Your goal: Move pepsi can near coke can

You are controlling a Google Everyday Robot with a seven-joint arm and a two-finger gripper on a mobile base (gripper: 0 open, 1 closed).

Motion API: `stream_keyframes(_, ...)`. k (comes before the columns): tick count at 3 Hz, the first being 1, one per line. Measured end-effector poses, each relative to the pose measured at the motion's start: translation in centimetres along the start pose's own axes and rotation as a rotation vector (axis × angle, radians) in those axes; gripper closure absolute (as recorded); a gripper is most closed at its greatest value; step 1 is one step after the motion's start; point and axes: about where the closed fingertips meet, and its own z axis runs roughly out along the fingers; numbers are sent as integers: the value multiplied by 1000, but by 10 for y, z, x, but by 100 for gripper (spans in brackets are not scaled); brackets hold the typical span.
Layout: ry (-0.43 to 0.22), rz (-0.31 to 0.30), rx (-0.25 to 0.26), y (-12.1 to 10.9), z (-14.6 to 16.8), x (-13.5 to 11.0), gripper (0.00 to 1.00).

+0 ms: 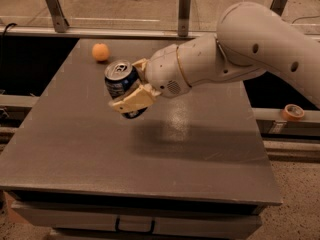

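While the orange (100,52) sits at the far left of the surface (75,149), the pepsi can (120,81) hangs tilted above the surface a little to the orange's right, clamped in the gripper (126,85). No coke can shows; the arm (240,49) may hide it. A good carry needs a firm grip, then setting the can down upright beside the red can without knocking it.
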Motion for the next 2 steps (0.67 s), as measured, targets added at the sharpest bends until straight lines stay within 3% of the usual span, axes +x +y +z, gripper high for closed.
stream_keyframes(1,0,0,0,0,0,0,100)
stream_keyframes(2,34,-33,66,-17,-29,-3,100)
